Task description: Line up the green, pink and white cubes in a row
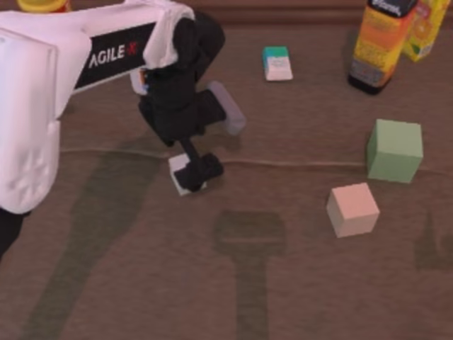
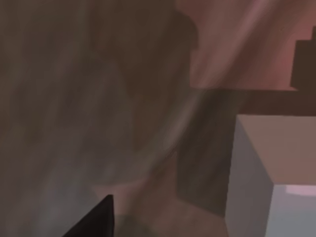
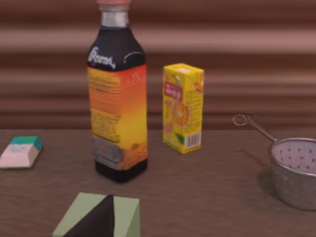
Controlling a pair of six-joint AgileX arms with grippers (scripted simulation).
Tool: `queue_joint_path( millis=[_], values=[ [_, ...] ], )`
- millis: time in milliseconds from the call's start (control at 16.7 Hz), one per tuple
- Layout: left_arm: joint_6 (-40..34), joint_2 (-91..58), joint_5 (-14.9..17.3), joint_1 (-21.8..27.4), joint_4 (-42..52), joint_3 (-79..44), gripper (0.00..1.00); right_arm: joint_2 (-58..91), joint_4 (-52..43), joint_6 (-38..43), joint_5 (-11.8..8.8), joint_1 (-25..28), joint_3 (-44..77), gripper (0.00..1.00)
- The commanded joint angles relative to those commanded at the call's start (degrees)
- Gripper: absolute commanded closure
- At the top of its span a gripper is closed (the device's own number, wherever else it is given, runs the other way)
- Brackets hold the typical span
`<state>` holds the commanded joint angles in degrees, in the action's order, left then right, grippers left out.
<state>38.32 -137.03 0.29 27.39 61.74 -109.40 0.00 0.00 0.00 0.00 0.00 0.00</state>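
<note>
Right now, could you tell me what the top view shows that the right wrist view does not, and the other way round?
Only the top view shows the left gripper down at the white cube, plus the pink cube. Only the right wrist view shows a metal strainer. Both show the green cube, the dark juice bottle, the yellow juice carton and the teal-topped white block.

White cube [image 1: 180, 170] left; pink [image 1: 352, 209] near green [image 1: 394, 150] right
</note>
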Motion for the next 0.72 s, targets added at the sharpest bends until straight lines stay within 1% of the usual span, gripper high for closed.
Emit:
queue_joint_path(
  millis=[180,420,720],
  values=[
    [0.02,-1.54,0.02,0.02,-4.69,3.67,0.00,0.00,0.00,0.00,0.00,0.00,0.00,0.00],
    [0.02,-1.70,0.02,0.03,-5.05,3.98,0.00,0.00,0.00,0.00,0.00,0.00,0.00,0.00],
    [0.02,-1.70,0.02,0.03,-5.05,3.98,0.38,0.00,0.00,0.00,0.00,0.00,0.00,0.00]
  ],
)
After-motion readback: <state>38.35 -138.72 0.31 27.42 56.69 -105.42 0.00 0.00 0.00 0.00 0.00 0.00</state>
